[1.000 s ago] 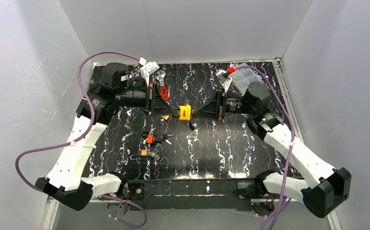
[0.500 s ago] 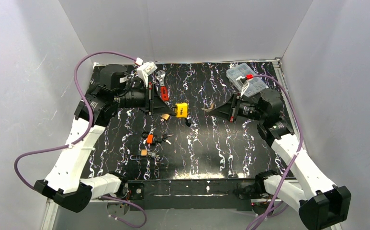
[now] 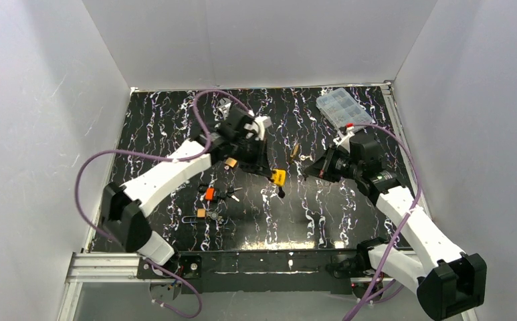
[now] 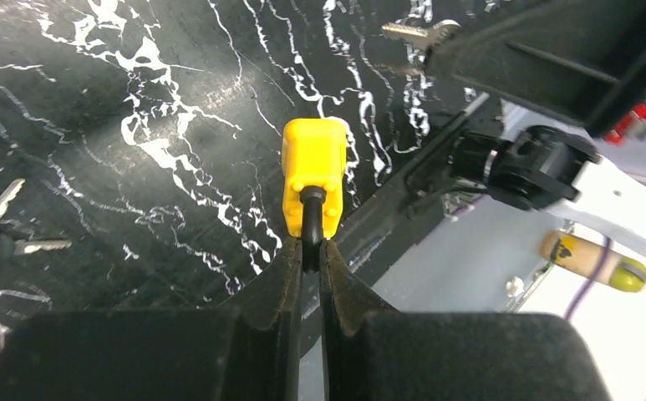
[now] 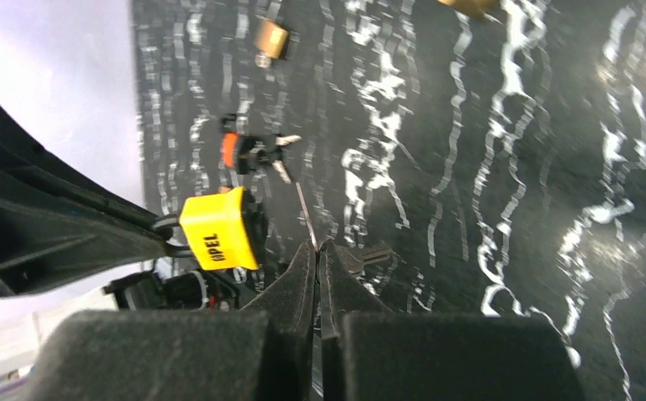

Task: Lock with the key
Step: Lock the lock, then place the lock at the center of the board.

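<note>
Top external view, with both wrist views. A second ago the two pincers met at the yellow padlock [image 3: 278,177] over the far middle of the tabletop [image 3: 349,214]. Since then the right pincer [image 3: 307,168] has drawn back to the right. The left pincer [image 4: 309,251] has swung the padlock nearer, to about the middle. Lock and key are now apart, so the key is out of the keyway. This probably means either a finished turn or an insertion to be repeated; whether the shackle is latched cannot be told.

The left pincer is closed on the dark, round-sectioned shackle, and the padlock hangs beyond its fingertips above the tabletop. The right pincer is pressed shut on a thin metal blade, taken to be the key [image 5: 307,215] seen edge-on.

The padlock body is a smooth, blocky yellow casing with rounded corners and black lettering. The tabletop is glossy black with white marble veining. An orange padlock with keys [image 3: 209,194] lies near left, and a clear compartment box [image 3: 338,105] lies far right.
</note>
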